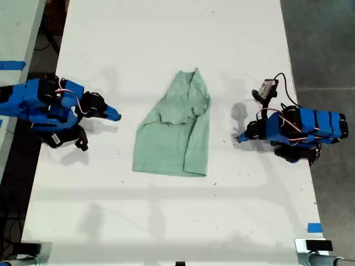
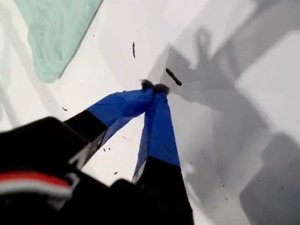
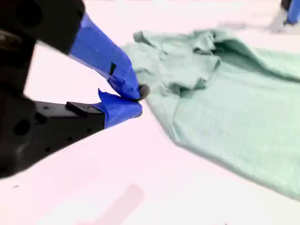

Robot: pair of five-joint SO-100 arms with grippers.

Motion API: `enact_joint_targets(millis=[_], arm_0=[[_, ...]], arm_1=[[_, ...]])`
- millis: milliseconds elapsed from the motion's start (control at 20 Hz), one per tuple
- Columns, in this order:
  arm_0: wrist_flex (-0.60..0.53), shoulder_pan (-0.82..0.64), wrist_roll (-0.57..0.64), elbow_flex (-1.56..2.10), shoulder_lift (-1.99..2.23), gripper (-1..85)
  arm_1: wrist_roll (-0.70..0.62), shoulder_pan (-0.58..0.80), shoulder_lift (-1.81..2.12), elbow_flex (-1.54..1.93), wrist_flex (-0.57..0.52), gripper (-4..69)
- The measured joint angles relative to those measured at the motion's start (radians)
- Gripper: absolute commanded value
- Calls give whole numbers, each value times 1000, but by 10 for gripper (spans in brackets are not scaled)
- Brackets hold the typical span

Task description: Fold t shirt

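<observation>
The t shirt (image 1: 177, 130) is pale mint green and lies wrinkled in the middle of the white table (image 1: 166, 221), with its narrow end toward the top of the exterior view. My first gripper (image 1: 239, 138) is the one on the exterior view's right; it is shut and empty, a short gap from the shirt's edge. In the first wrist view its blue tips (image 2: 154, 87) meet over bare table, with a corner of the shirt (image 2: 56, 33) beyond. My second gripper (image 1: 115, 116), on the exterior view's left, is shut (image 3: 137, 99) just short of the shirt (image 3: 225, 103).
A small camera on a cable (image 1: 267, 87) sticks up beside the first arm. Blue tape marks (image 1: 314, 228) sit near the table's edge on the exterior view's right, with dark floor (image 1: 327, 44) past it. Another tabletop (image 1: 14, 33) adjoins at the exterior view's left.
</observation>
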Motion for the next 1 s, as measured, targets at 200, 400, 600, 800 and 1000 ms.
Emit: enact_joint_targets(millis=[200,400,600,800,1000], arm_0=[[-32,140,-80,-249,-503,221],[-32,215,-64,-565,-974,214],[-29,219,-49,-655,-1141,151],[-18,190,-43,-655,-1150,159],[-26,167,-28,-667,-1247,130]], arm_1=[[0,0,0,0,0,-12],[0,0,0,0,0,-12],[0,-2,0,0,0,-12],[0,-6,0,0,0,-12],[0,-6,0,0,0,-12]])
